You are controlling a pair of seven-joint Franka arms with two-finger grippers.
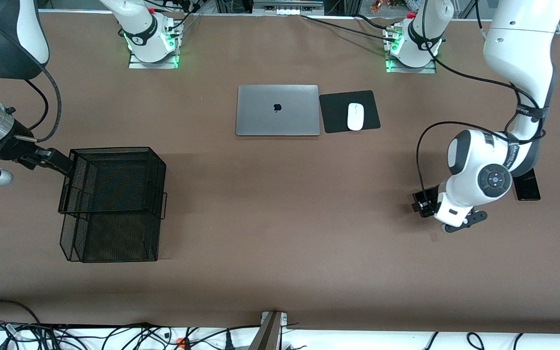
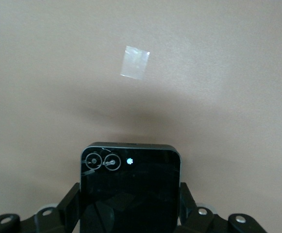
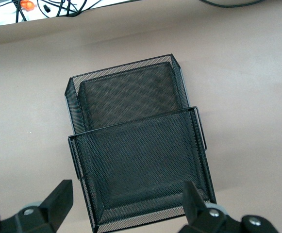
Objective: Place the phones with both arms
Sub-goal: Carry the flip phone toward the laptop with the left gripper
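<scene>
Black phone (image 2: 130, 194) clamped in left pincer (image 2: 130, 213); right pincer (image 3: 126, 204) apart over mesh tray (image 3: 136, 160).

My front camera sits high, facing both arm bases across the table (image 1: 280, 204). My left wrist camera looks closely down at a black phone (image 2: 129, 191). My right wrist camera overlooks the mesh tray (image 3: 138, 145), shared with the front view.
</scene>
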